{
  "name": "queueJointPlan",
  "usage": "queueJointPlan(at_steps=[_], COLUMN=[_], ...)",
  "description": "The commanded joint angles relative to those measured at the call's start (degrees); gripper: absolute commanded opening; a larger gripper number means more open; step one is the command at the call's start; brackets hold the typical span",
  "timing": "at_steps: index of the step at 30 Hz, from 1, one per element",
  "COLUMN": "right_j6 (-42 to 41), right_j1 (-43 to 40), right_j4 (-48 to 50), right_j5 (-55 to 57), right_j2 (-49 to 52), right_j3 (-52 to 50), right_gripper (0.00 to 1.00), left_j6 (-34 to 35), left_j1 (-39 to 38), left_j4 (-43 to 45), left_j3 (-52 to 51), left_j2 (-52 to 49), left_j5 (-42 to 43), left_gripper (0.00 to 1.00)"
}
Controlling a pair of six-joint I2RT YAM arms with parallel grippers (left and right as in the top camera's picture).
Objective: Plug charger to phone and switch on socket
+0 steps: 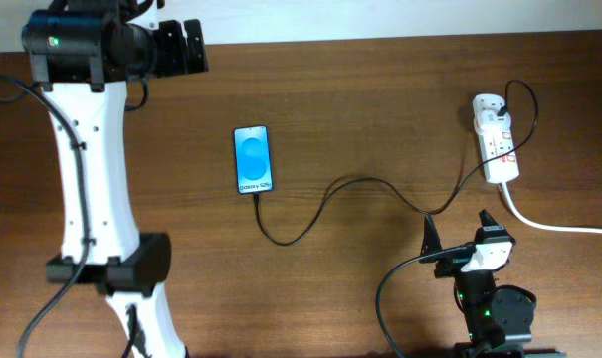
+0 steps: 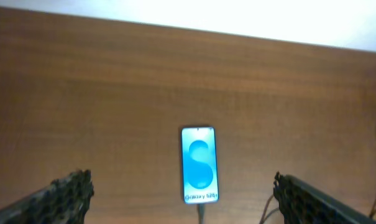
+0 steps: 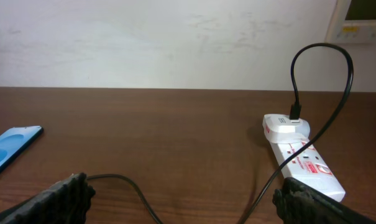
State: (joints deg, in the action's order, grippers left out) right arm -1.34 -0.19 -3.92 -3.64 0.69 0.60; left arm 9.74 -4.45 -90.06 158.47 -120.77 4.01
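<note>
Plugging step: the charger [image 1: 365, 180] seems already joined to the phone [image 1: 253, 159]. In the left wrist view its thin black line begins right at the short edge under the "Galaxy S25" text. The tip itself is too small to confirm
Phone: lies flat on the table [image 1: 360, 89], blue screen up, left of the middle and well apart from the socket [image 1: 498, 149]
Charger path: curves loosely over the wood to the right, rises in a loop and comes down into a white adapter [image 3: 287, 126] at the far end of the socket
Socket: lies near the right side, and its thick white cord [image 1: 559, 225] goes off to the right. Red marks show on it, but I cannot tell whether a switch is on
Right gripper [image 1: 458, 234]: near the socket but not touching it, fingers spread wide, holding nothing
Left gripper [image 1: 181, 47]: at the far side of the table, facing the phone, fingers spread wide, empty
Progress: I judge the plugging part done; the switching of the socket is probably what is left, and the right gripper is the nearer one for it
</note>
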Motion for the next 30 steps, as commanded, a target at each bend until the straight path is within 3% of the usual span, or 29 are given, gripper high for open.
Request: queueJointPlan(at_steps=[1,3,10,17,20,22,25,30], right_j6=[-0.4,-0.4,-0.4,-0.4,-0.4,-0.4,-0.4,-0.4], right_j1=[-0.3,-0.3,-0.3,-0.3,-0.3,-0.3,-0.3,-0.3], right_j4=[-0.4,-0.4,-0.4,-0.4,-0.4,-0.4,-0.4,-0.4], right_j5=[0.9,0.9,0.9,0.9,0.9,0.9,0.9,0.9], right_j2=[-0.5,-0.5,-0.5,-0.5,-0.5,-0.5,-0.5,-0.5], right_j3=[-0.3,-0.3,-0.3,-0.3,-0.3,-0.3,-0.3,-0.3], right_gripper=[0.98,0.98,0.98,0.98,0.98,0.98,0.98,0.98], left_j6=[-5.8,-9.4,-10.7,-10.7,-12.3,-16.6,-17.2,-23.6], left_j1=[0.4,0.9,3.9,3.9,3.9,3.9,3.9,3.9], left_j4=[13.2,23.1,39.3,69.0,75.5,82.7,94.5,96.1], left_j3=[-25.9,-45.0,-78.2,-118.9,-130.0,-139.1,-148.9,-154.2], left_j2=[16.7,26.8,52.6,84.8,95.0,101.7,108.3,114.7], left_j5=[-0.9,-1.0,-3.8,-5.1,-5.2,-5.1,-4.9,-5.0], left_gripper=[0.99,0.99,0.99,0.99,0.99,0.99,0.99,0.99])
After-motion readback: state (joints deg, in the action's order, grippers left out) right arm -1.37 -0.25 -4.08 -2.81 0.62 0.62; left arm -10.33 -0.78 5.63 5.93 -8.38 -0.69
